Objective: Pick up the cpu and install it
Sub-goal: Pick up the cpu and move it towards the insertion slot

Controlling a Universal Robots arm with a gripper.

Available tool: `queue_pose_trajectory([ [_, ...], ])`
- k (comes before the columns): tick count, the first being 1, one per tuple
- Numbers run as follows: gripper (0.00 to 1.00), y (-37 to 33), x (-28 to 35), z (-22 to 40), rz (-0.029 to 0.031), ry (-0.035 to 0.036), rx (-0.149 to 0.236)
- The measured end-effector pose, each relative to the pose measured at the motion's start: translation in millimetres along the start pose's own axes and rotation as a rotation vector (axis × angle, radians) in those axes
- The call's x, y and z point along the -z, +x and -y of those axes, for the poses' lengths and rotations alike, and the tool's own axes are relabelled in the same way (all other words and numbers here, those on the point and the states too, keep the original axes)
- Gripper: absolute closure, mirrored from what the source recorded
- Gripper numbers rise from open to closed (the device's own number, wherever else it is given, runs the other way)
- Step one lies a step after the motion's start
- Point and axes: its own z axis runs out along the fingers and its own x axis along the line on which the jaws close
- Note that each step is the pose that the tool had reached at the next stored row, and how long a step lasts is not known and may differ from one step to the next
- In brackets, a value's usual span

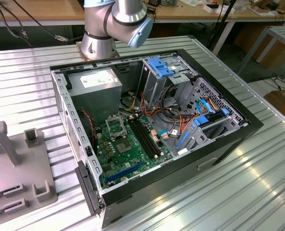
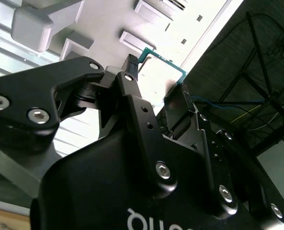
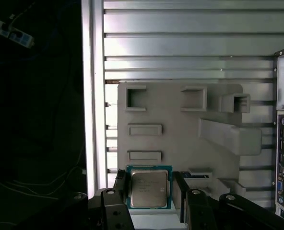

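CPU, a square silver-capped chip with a green rim (image 3: 149, 188), is held above the grey plastic holder tray (image 3: 180, 143) beside the open black computer case (image 1: 181, 168). The black gripper (image 3: 150, 186) pinches it, its fingers (image 3: 120, 184) closed on opposite edges.

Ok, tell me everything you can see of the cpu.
The cpu is a flat square chip: a dull silver metal lid with faint print, framed by a green board edge. It is held face up above the gray holder, near its edge, on the ribbed metal table, with the black tool gripping it.
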Motion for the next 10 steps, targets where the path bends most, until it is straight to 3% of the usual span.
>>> queue_pose_trajectory([
  [10,0.53,0.1,9.8,0.2,0.0001,-0.0001,0.000],
])
